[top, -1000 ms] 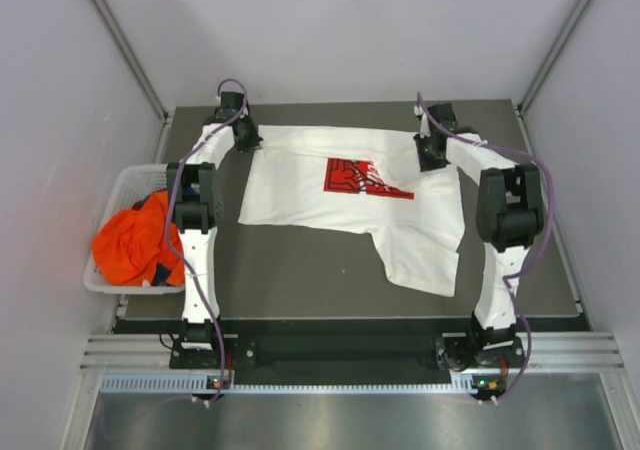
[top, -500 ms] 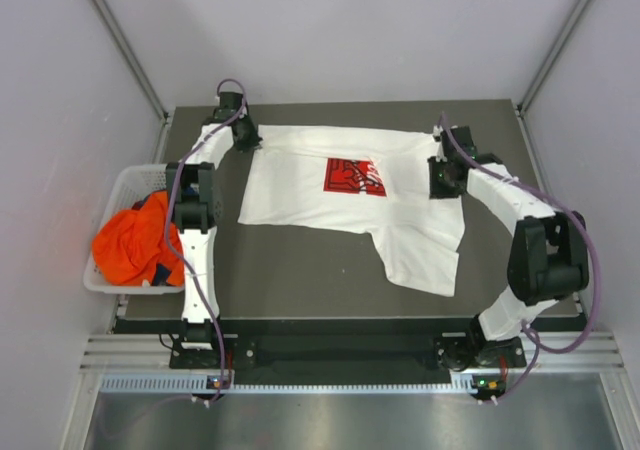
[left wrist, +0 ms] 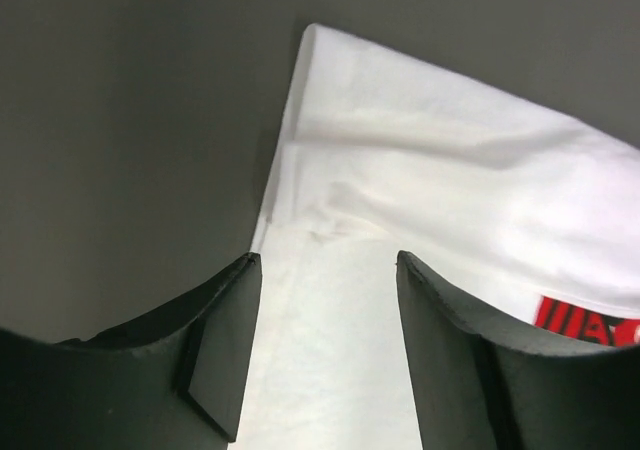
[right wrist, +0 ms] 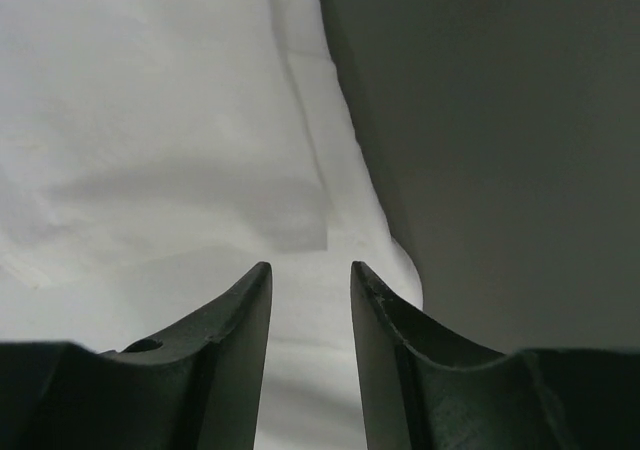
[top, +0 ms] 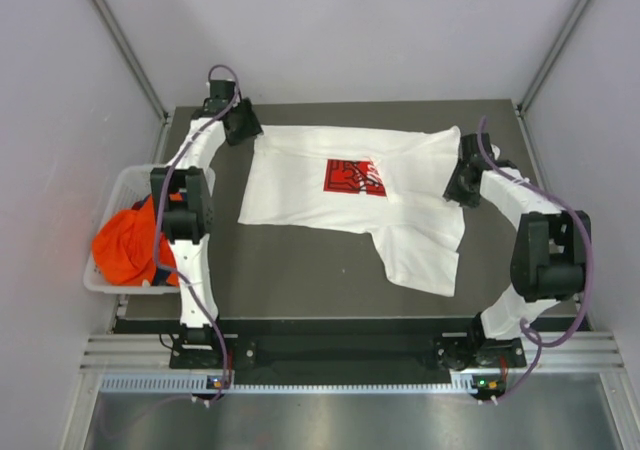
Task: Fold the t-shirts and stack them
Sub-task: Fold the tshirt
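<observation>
White cloth t-shirt with red rectangular chest print (top: 300, 185), flat on dark desk (top: 300, 275). We log: left hand (left wrist: 325, 262) just released, wide; right hand (right wrist: 310, 268) narrowly parted, empty. Folding follows.

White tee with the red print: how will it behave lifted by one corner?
Probably floppy: the white t-shirt lies creased, its lower part skewed, so a lifted corner would likely drape and drag the rest. Likely light: its edge looks thin in the left wrist view. Pushed, it would probably bunch rather than slide whole, given those creases.
</observation>
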